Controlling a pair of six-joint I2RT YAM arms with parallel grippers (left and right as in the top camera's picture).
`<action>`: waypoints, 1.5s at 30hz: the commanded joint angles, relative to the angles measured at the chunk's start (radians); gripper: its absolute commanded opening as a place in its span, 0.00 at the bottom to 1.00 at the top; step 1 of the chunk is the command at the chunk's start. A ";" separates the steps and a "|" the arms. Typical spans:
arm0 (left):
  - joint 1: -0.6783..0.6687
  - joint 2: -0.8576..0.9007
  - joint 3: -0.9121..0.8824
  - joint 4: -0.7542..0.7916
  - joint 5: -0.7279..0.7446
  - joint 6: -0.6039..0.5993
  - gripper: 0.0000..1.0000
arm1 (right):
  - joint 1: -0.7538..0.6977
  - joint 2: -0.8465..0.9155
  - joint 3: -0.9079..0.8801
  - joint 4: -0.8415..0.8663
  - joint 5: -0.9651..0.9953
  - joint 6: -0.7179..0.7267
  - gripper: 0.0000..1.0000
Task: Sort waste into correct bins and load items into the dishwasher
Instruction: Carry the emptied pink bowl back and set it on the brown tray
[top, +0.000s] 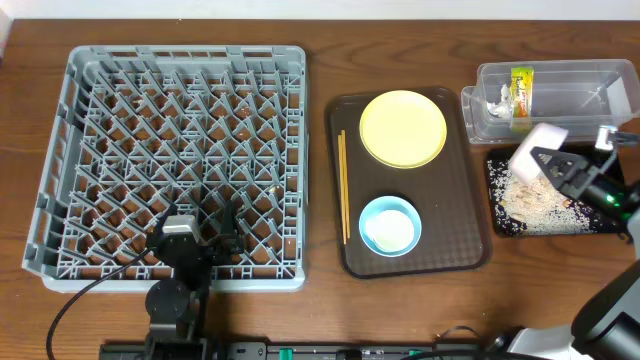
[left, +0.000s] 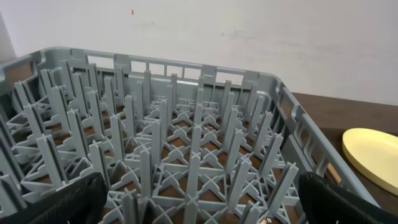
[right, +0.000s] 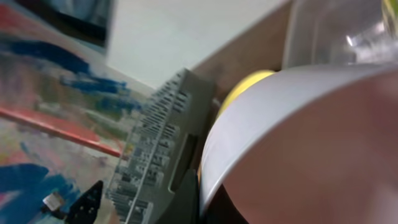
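Observation:
My right gripper is shut on the rim of the white bowl, which is tipped on its side over the black tray. Whitish rice scraps lie in that tray. In the right wrist view the white bowl fills the right half of the frame. The clear tub holds the yellow-green wrapper and the white tissue. My left gripper hangs open over the front of the grey dish rack, its fingers wide apart above the rack pegs.
The dark brown serving tray lies between rack and bins. It carries the yellow plate, the chopsticks and the light blue bowl with something whitish inside. The plate's edge shows right of the rack.

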 joint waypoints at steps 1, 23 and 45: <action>0.005 0.002 -0.018 -0.039 -0.033 0.013 0.98 | 0.064 -0.052 0.005 0.006 0.089 0.079 0.01; 0.005 0.002 -0.018 -0.039 -0.033 0.013 0.98 | 0.705 -0.298 0.059 -0.176 1.031 0.219 0.01; 0.005 0.002 -0.018 -0.039 -0.033 0.013 0.98 | 0.907 -0.140 0.059 -0.339 1.188 0.288 0.01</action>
